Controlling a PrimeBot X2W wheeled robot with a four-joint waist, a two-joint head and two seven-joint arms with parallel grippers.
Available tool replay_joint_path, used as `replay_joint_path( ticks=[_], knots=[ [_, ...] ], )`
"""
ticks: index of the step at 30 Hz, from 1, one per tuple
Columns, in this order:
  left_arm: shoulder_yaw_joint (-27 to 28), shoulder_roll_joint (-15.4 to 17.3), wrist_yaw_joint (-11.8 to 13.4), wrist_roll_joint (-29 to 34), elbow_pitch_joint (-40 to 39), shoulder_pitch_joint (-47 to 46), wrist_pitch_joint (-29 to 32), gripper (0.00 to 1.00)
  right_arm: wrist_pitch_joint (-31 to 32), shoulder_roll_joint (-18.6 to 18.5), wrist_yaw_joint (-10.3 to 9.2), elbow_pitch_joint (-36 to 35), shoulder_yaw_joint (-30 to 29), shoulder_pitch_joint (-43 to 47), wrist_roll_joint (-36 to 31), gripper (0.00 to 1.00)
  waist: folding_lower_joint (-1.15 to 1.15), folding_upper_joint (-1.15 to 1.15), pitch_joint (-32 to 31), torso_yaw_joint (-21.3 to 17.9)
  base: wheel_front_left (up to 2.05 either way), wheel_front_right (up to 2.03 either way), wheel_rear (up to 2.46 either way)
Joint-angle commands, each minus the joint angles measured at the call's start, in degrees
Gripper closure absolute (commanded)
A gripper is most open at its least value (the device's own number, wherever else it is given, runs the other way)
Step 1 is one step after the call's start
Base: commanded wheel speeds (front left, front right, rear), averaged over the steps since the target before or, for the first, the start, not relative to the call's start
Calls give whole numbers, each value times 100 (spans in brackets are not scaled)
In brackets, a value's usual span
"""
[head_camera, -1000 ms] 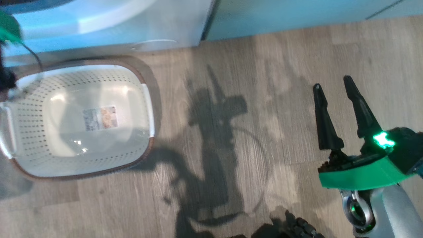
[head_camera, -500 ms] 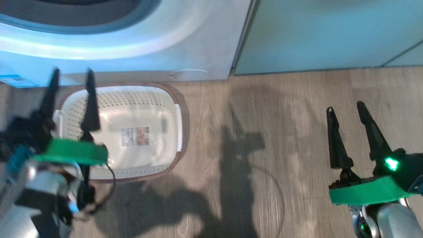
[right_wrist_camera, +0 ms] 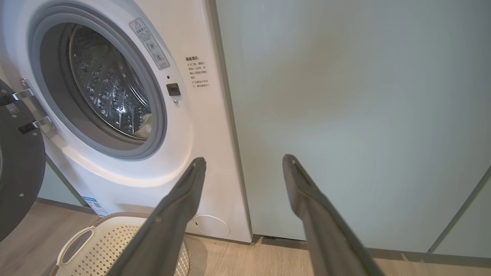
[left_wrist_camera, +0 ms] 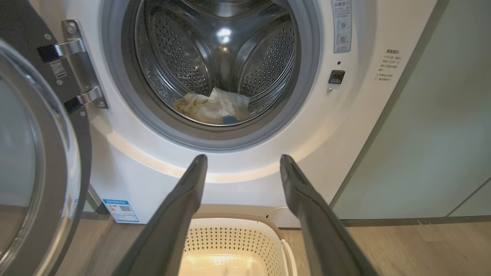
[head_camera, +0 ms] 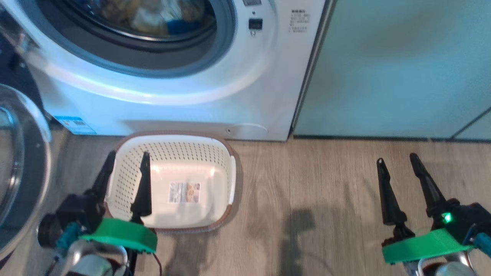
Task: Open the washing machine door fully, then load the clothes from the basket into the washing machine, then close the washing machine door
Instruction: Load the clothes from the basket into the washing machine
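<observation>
L gripper (head_camera: 129, 154) & R gripper (head_camera: 396, 158) each had 2 long tapered dark fingers (head_camera: 142, 188) on a green bracket (head_camera: 122, 235). R unit showed a lit green LED (head_camera: 446, 218); L unit a thin dark cable (head_camera: 157, 264).

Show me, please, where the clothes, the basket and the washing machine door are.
the clothes (left_wrist_camera: 213, 107): left wrist view, middle of the pale fabric.
the basket (head_camera: 176, 153): head view, perforated back wall.
the washing machine door (left_wrist_camera: 65, 165): left wrist view, inner ring.

washing machine (left_wrist_camera: 345, 126) print: too small to read
blue sticker (left_wrist_camera: 120, 210): QR code, wording illegible
basket (head_camera: 172, 153) label (head_camera: 184, 192): illegible
</observation>
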Motion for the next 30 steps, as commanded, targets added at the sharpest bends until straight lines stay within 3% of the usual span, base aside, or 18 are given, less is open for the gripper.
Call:
replay_joint_path(
  ticks=[1,15,30],
  knots=[
    [174,38,10,0,-82,-80,-67,0,-55,-57,-16,-128,97,36,-72,0,1,-1,-302,146,0,0,0],
    [-204,-80,-21,35,266,437,2,0,223,-57,-16,-86,140,543,-146,0,1,-1,-1225,232,0,0,0],
    [-248,61,63,129,269,563,73,0,344,-57,-16,-301,94,794,-156,0,1,-1,-1414,128,0,0,0]
  ],
)
